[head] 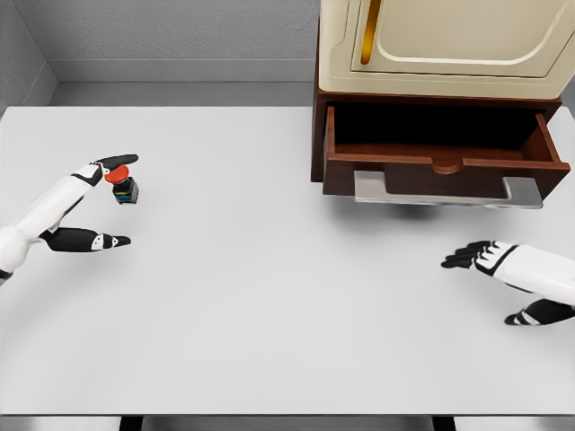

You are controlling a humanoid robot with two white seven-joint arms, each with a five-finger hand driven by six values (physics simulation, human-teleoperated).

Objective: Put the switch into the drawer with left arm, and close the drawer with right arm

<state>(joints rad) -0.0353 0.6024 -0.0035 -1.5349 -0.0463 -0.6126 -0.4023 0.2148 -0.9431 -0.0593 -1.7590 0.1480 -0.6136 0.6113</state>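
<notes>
The switch (122,183), a small dark block with a red button on top, stands on the white table at the left. My left hand (106,202) is spread around it: the upper fingers (117,163) lie over the red button and the thumb (101,241) points out below, apart from the block. The brown drawer (445,171) of the cabinet at the upper right is pulled out, its dark inside showing nothing, with a grey handle (446,192) on its front. My right hand (490,278) hovers open low at the right, in front of the drawer.
A cream cabinet (445,45) with a door and gold handle sits above the drawer. The white table (269,296) spans the view, its front edge at the bottom; a grey wall runs behind.
</notes>
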